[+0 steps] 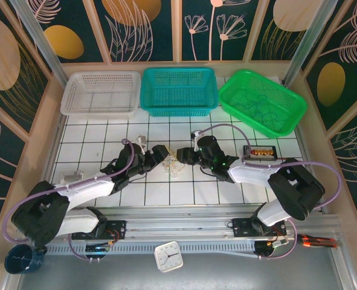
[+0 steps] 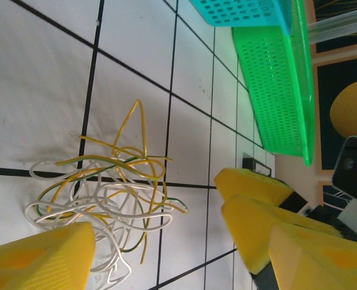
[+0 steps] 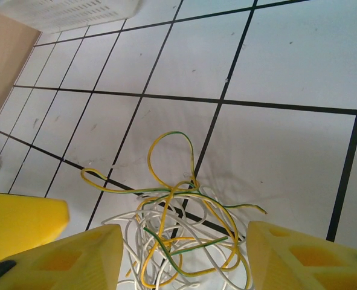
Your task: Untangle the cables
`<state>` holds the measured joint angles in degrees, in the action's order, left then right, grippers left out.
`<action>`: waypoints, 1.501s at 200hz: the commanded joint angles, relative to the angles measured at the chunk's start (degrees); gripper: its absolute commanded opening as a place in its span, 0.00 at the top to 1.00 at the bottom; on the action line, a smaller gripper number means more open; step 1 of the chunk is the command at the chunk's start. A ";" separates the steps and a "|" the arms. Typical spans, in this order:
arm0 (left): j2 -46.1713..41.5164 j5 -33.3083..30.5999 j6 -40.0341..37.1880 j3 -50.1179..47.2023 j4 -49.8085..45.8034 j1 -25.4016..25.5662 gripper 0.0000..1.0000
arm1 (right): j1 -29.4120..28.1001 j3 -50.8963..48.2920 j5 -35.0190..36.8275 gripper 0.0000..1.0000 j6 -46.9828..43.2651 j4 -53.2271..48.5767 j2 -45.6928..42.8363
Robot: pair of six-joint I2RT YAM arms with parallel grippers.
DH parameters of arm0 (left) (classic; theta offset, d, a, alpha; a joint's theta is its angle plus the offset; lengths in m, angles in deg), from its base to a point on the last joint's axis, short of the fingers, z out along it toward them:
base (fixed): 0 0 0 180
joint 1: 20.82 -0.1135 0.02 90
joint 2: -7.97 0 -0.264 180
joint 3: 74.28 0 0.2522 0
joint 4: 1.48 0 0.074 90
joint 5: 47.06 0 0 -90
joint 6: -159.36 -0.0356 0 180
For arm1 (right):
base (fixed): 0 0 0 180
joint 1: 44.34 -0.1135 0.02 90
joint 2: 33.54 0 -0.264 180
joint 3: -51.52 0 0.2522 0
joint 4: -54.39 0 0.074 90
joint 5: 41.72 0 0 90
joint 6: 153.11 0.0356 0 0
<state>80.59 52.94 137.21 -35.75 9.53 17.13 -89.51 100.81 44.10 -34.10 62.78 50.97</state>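
The cables are a small knot of thin yellow-green and white wires lying on the gridded table between the two arms. My left gripper comes at it from the left and my right gripper from the right. In the left wrist view the cables sit partly between the yellow fingers of the open left gripper. In the right wrist view the cables lie between the wide-apart fingers of the open right gripper, unclamped.
Along the back stand a white basket, a teal basket and a green basket with wires in it. A small dark tray lies right of the right gripper. A clock sits at the near edge.
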 commanded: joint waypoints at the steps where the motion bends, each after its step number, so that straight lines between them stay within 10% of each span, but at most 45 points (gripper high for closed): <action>1: 1.74 0.96 1.43 1.48 3.24 0.15 0.27 | -0.54 1.47 -0.30 0.45 -0.67 1.86 0.54; 125: 10.32 -4.99 -6.82 7.23 2.09 0.19 0.49 | -1.68 -0.70 0.83 0.48 -1.68 1.29 -2.44; 224: 11.57 -6.55 -14.35 11.94 -2.14 0.19 1.00 | -5.47 -1.87 7.37 0.41 -5.60 2.55 -2.03; 300: 7.87 -1.64 -15.01 14.86 -3.99 0.17 1.00 | -6.31 2.64 12.68 0.38 -7.39 6.76 4.05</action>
<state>90.50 48.78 122.74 -22.85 6.56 17.13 -95.43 100.35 53.28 -39.95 65.75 52.59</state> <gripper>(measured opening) 0.043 0.616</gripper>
